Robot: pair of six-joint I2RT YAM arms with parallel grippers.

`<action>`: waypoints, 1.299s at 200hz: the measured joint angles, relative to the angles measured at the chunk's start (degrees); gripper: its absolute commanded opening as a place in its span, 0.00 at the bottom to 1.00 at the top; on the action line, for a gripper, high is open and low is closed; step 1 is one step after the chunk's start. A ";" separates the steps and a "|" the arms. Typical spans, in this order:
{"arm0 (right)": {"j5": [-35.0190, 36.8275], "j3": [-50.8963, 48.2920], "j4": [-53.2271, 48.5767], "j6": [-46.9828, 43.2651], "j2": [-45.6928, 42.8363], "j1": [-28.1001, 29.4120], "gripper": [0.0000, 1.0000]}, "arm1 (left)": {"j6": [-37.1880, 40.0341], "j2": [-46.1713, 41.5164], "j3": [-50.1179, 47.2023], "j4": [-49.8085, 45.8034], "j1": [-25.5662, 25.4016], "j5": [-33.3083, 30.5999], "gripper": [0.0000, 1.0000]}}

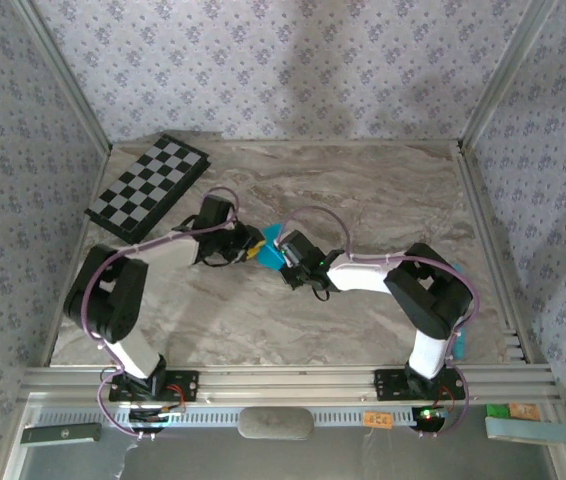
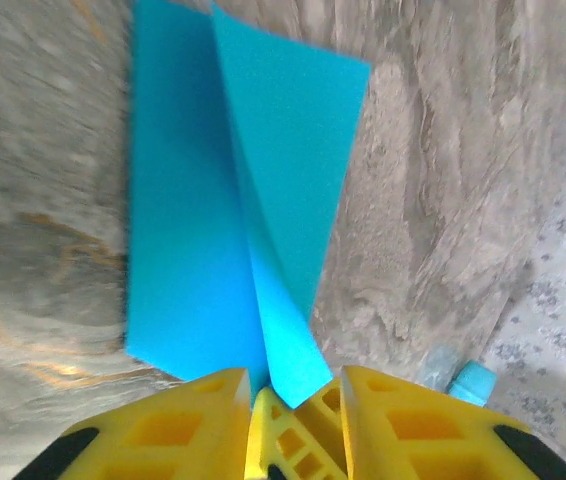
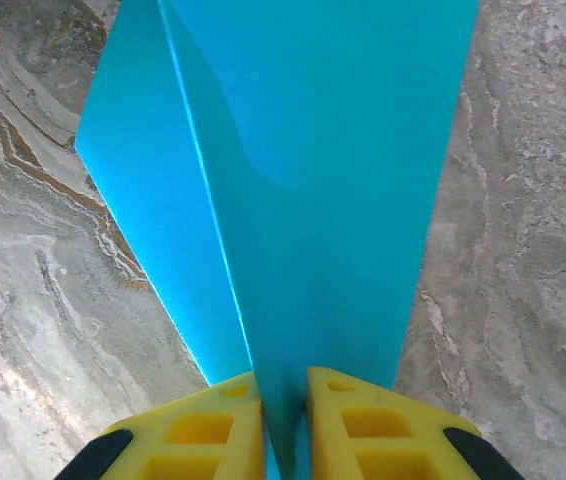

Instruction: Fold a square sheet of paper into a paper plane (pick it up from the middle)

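Top external view is showing the turquoise-blue square sheet of paper, partly folded, on the grey marbled tabletop, right of the black-and-white checkerboard and nearer the arm bases than it. The left gripper and right gripper are meeting at it. Left wrist view is showing the sheet tenting along a lengthwise crease, its narrow end dipping between the left gripper's parted yellow fingers; whether they are pinching it I cannot tell. Right wrist view is showing the right gripper clamping the sheet's creased edge. A lengthwise fold seems to be under way; next, the crease is needing a flat, even press. The sheet is lying in no tray or box.
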 measured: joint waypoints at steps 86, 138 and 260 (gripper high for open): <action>-9.64 -1.11 2.75 -0.66 0.00 -3.96 0.16 | -1.05 1.51 -6.08 7.89 0.20 1.97 0.21; -13.33 -1.11 2.64 -1.51 0.00 -5.01 0.16 | -0.85 6.73 -3.45 9.86 -1.20 3.89 0.20; -12.52 -1.11 2.64 -6.47 -0.15 -5.25 0.31 | 0.50 11.58 -0.72 9.25 -1.36 4.44 0.22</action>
